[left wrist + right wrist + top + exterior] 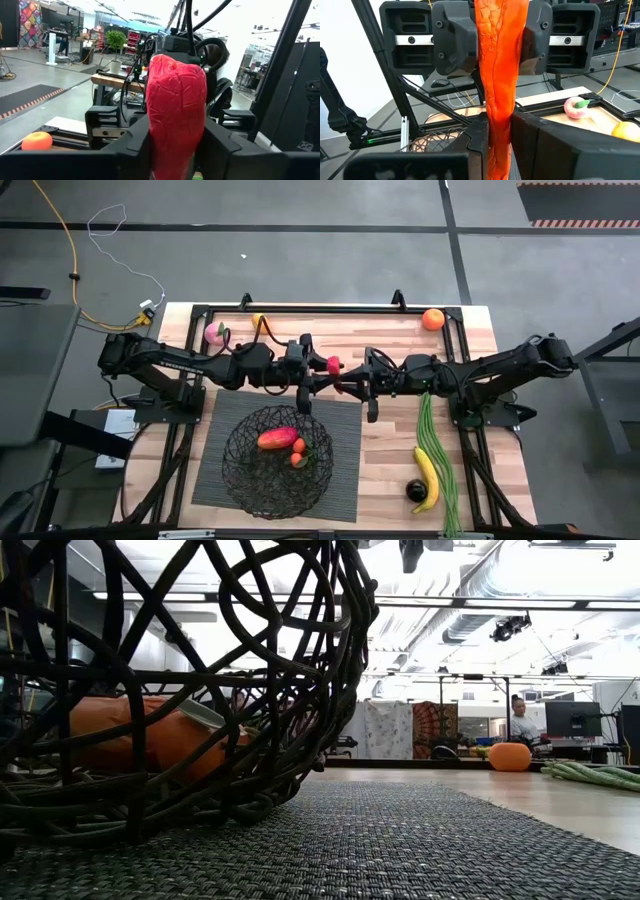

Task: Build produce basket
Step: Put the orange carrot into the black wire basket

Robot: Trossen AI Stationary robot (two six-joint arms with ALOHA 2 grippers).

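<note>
While the red pepper (334,366) is held in the air between the two arms, above the middle of the table and just beyond the far edge of the ribbed mat (345,442), a handover is judged to be under way. The right gripper (352,378) is seen pressed onto one end of the pepper, and in the left wrist view the fingers of the left gripper (318,368) are seen pinching the other end, so the pepper is clamped from both sides at once. The basket (278,460) sits on the mat toward the table's near edge, with a pink-red and yellow mango-like fruit and two small orange pieces (298,446) already inside. Left outside are the peach (214,333) at the far left corner, an orange (432,319) at the far right corner, and the beans (436,450), banana (427,477) and dark fruit (416,491) along the right side. If either arm is pulled away before the other grip is released, the pepper could be tugged, twisted or dropped onto the mat outside the basket. If the left grip is too shallow, the pepper could be lost when the right jaws are opened.
</note>
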